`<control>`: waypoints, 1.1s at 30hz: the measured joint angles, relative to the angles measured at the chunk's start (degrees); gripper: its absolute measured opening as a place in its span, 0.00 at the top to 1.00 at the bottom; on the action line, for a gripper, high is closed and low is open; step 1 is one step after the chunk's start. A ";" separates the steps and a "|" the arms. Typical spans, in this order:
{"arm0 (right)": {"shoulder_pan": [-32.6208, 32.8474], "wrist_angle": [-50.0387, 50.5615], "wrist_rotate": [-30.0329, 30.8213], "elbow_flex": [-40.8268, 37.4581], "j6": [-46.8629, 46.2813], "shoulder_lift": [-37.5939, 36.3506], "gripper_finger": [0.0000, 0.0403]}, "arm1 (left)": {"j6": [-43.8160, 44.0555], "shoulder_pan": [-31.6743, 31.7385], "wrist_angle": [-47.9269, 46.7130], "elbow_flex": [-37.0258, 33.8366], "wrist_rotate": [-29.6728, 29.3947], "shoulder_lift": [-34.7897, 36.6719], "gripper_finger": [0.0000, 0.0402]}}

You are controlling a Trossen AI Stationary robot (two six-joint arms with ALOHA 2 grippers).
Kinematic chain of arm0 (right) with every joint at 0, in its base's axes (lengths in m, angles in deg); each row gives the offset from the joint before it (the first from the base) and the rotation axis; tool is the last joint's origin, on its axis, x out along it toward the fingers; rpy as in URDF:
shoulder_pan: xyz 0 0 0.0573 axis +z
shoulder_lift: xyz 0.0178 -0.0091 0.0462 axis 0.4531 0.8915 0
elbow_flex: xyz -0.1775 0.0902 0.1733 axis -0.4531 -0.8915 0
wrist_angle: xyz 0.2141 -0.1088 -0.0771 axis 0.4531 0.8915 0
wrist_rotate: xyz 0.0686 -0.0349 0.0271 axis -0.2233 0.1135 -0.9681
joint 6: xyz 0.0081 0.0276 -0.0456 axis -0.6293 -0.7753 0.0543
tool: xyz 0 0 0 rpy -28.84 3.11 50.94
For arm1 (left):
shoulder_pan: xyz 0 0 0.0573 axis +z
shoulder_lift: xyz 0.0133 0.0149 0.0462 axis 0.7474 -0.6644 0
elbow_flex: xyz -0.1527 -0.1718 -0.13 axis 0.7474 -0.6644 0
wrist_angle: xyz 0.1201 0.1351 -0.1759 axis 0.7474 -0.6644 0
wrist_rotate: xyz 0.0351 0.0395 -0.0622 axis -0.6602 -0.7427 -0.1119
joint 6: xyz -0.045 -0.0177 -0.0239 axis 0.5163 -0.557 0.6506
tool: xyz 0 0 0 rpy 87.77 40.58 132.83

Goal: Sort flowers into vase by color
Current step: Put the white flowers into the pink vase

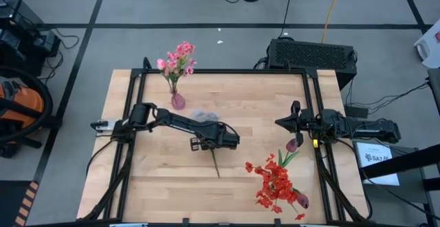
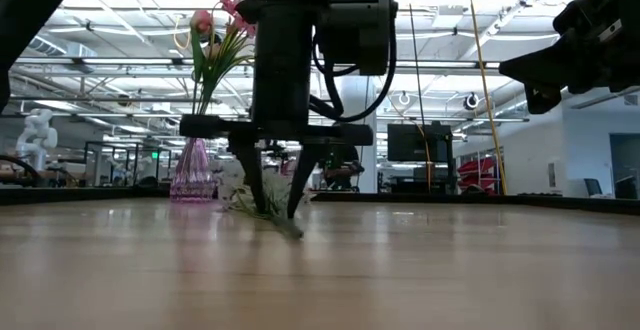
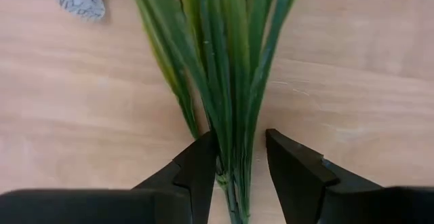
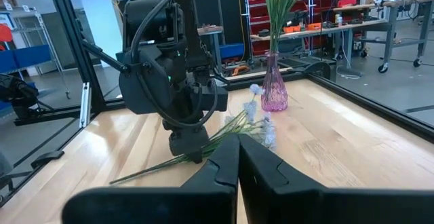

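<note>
The pale blue-white bunch (image 1: 204, 115) lies flat on the table, its green stems (image 3: 230, 81) running toward the near edge (image 1: 215, 164). My left gripper (image 3: 241, 163) is open and points down over those stems, one finger on each side, its tips near the table (image 2: 275, 205). The pink-purple vase (image 1: 178, 102) stands near the far edge with pink flowers (image 1: 177, 58) in it. Red clusters (image 1: 275, 182) and maroon tulips (image 1: 293, 144) lie near the right corner. My right gripper (image 4: 239, 159) is shut and empty and hovers at the right (image 1: 280, 122). My left gripper straddles the stem bundle (image 3: 234, 149) from above, fingers across the stems. One finger (image 3: 203, 159) sits right against the bundle's side; whether it touches I cannot tell. The other finger (image 3: 291, 170) stands a small gap away. The stems lie flat on the table.
A black frame (image 1: 137, 82) borders the table's edges. Bare wood lies between the bunch and the red flowers and along the near left side (image 1: 151, 186). The vase (image 4: 274, 91) stands just beyond the bunch's blooms (image 4: 261, 125).
</note>
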 joint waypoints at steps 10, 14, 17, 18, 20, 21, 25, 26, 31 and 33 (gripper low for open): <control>0.00 0.00 0.01 0.00 -0.01 0.00 1.00 | -17.08 -0.71 -1.59 -0.36 0.87 2.44 0.96; 0.00 0.00 0.01 0.00 -0.01 0.00 1.00 | -29.36 -0.87 -4.90 -0.52 2.15 3.67 0.96; 0.00 0.00 0.01 0.00 -0.01 0.00 1.00 | -34.09 -0.90 -8.62 -0.76 3.05 4.42 0.95; 0.00 0.00 0.02 0.00 -0.01 0.00 1.00 | -34.75 -0.92 -8.78 -0.68 2.72 4.80 0.95; 0.00 0.00 0.01 0.00 -0.01 0.00 1.00 | -37.49 -1.61 -9.88 -0.65 -0.42 6.18 0.95; 0.00 0.00 0.03 0.00 -0.01 0.00 1.00 | -39.32 -2.10 -9.34 -0.66 -2.51 7.14 0.95; 0.00 0.00 0.03 0.00 -0.01 0.00 1.00 | -44.17 -5.63 -4.46 -0.63 -13.39 12.92 0.96; 0.00 0.00 0.03 0.00 -0.01 0.00 1.00 | -45.08 -6.76 -3.46 -0.60 -17.45 14.77 0.96; 0.00 -0.09 0.05 0.00 -0.01 0.02 1.00 | -47.89 -12.22 -5.25 -0.59 -35.81 24.38 0.96; -0.01 -0.07 0.06 0.00 -0.01 0.04 1.00 | -48.03 -13.98 -6.59 -2.14 -41.26 28.88 0.97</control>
